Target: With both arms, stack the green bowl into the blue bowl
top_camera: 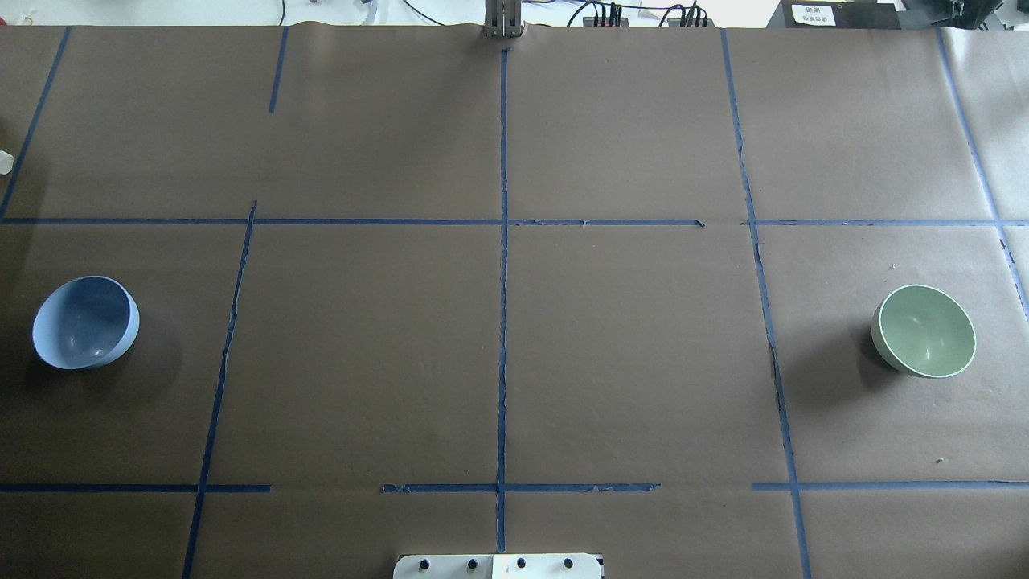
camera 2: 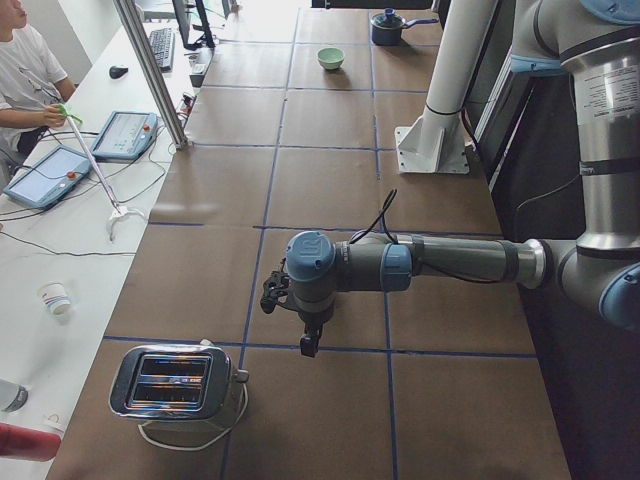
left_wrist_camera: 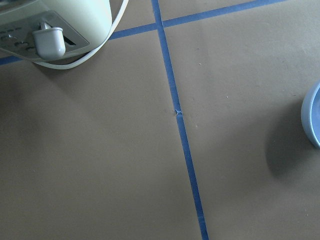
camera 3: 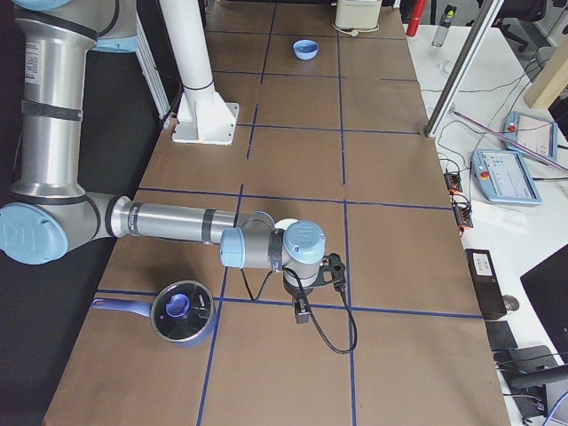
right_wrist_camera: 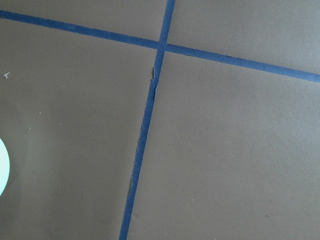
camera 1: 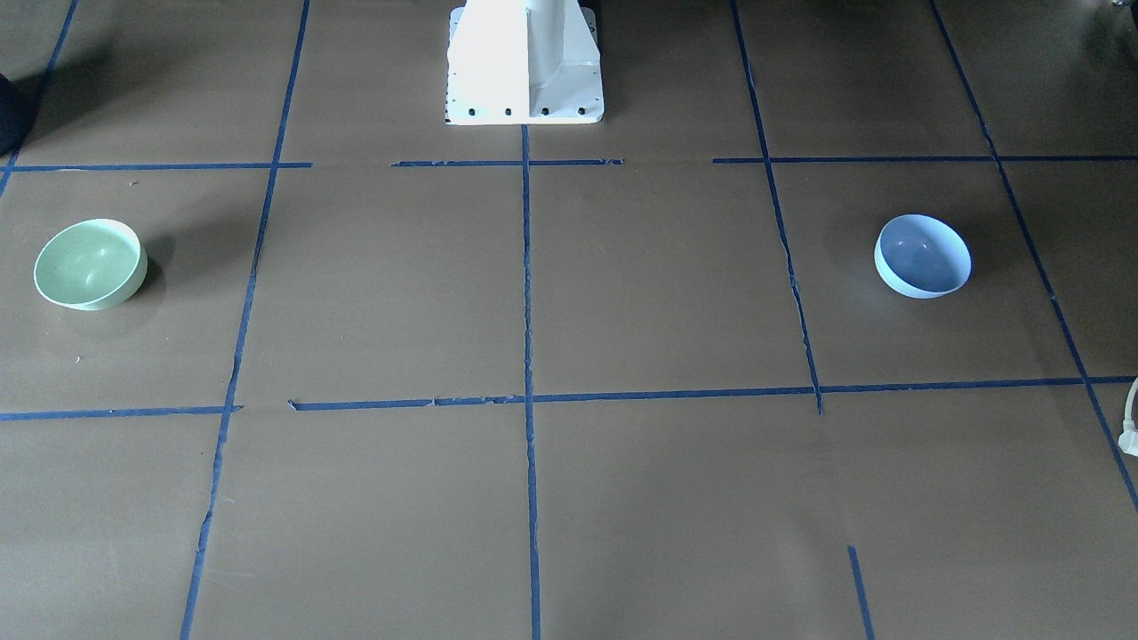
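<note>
Overhead exterior shows, nearest at 6 o'clock, the white pedestal point(top_camera: 498, 567). Neither arm reaches into this picture. Mid-bench point(top_camera: 514, 362), the blue bowl point(top_camera: 84, 322) sits upright at 9 o'clock and the green bowl point(top_camera: 924, 331) at 3 o'clock. They are well apart, each in its own taped square. The spread looks deliberate: blue lies on the left arm's side and green on the right's, so both arms must work to bring them together. Neither bowl is lifted, and the task looks to be at its start.

The side views add the arms. In exterior left a toaster point(camera 2: 175, 382) stands nearest. Beyond it the left arm point(camera 2: 440, 262) stretches level above the bench, the left fingers point(camera 2: 272, 291) toward 9 o'clock. The green bowl is tiny at 12 o'clock, and the blue one does not show.

In exterior right a lidded pot point(camera 3: 180, 312) comes first. Then comes the right arm point(camera 3: 177, 222), also level, the right fingers point(camera 3: 335, 269) toward 3 o'clock. The blue bowl lies far off at 12 o'clock.

From these angles I cannot tell whether either pair of fingers is apart or together.

The wrist views show no fingers, only a sliver of rim. Blue is at 3 o'clock for the left and green at 9 o'clock for the right, which suggests each wrist hangs beside its bowl, not over it.
</note>
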